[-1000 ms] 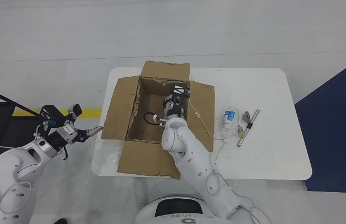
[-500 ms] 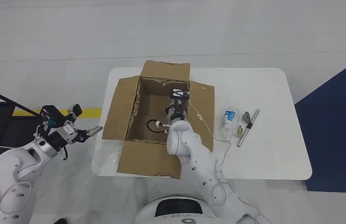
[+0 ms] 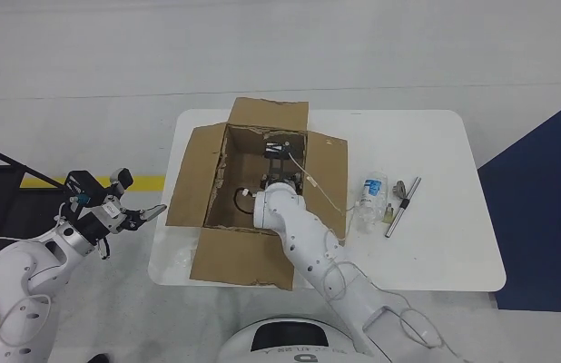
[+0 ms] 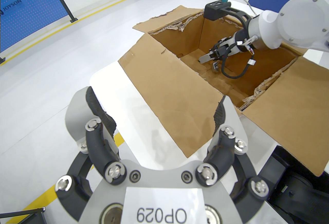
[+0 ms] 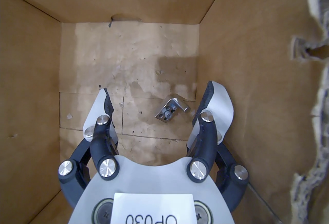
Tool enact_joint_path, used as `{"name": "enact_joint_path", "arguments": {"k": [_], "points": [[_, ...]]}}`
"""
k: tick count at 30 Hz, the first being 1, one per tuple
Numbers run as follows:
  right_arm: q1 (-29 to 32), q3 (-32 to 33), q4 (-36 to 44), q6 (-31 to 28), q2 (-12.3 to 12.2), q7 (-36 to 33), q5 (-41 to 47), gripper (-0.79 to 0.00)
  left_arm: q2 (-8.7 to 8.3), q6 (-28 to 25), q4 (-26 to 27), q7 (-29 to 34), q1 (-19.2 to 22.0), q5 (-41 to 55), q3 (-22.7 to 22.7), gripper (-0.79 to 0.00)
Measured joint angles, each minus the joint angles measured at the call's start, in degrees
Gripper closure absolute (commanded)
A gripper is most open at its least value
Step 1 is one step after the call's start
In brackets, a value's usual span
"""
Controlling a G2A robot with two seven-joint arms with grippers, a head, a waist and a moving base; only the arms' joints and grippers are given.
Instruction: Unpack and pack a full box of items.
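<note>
Right gripper: the right gripper (image 5: 157, 89) hangs inside the cardboard box (image 3: 194, 172), its fingers apart and holding nothing.
Bracket: a small metal angle bracket (image 5: 172, 110) lies flat on the box floor, below the gap between the fingers. It sits off-centre, nearer one finger and close to a side wall.
Risk of a missed grip: the bracket is thin and lies low, so closing fingers may slide over it or push it into the corner. The off-centre position may also make one finger strike it first and spin it.
Risk from the wall: the finger nearest the side wall may scrape the cardboard on the way down and stop short or shift the box.
Cable: a black cable (image 4: 232, 73) loops out from the right wrist and back to it, clear of the box floor. It hangs well clear of the bracket.
Left gripper: the left gripper (image 4: 156, 96) is off the table's edge, well apart from the box, with its fingers spread and empty.
On the table: a clear plastic bottle (image 3: 372, 192) and a dark rod (image 3: 401, 207) lie beside the box on the white table (image 3: 426, 254).
In the way: the tall box walls and raised flaps hem the arm in.
</note>
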State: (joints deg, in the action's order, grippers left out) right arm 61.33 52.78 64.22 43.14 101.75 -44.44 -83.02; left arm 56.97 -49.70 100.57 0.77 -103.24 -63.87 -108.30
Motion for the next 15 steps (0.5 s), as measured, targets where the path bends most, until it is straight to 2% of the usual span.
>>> {"name": "enact_joint_path", "arguments": {"k": [3,6,8,10,13,15], "points": [[-0.52,-0.67,-1.09,1.13,0.46,-0.90,-0.34,-0.437,0.00,0.00,0.00,0.00,0.00,0.00,0.00,-0.785],[-0.54,-0.67,-1.52,1.93,0.77,-1.41,-0.05,-0.449,0.00,0.00,0.00,0.00,0.00,0.00,0.00,-0.785],[-0.73,-0.36,-2.17,2.22,0.94,-1.87,0.36,-0.406,0.00,0.00,0.00,0.00,0.00,0.00,0.00,-0.785],[-1.08,-0.15,-2.98,2.03,1.10,-2.23,0.84,-0.416,0.00,0.00,0.00,0.00,0.00,0.00,0.00,-0.785],[-2.03,-0.07,-4.54,1.32,1.44,-2.33,1.64,-0.520,0.00,0.00,0.00,0.00,0.00,0.00,0.00,-0.785],[-2.47,-0.66,-5.14,0.09,1.81,-1.63,2.38,-0.502,0.00,0.00,0.00,0.00,0.00,0.00,0.00,-0.785]]}}
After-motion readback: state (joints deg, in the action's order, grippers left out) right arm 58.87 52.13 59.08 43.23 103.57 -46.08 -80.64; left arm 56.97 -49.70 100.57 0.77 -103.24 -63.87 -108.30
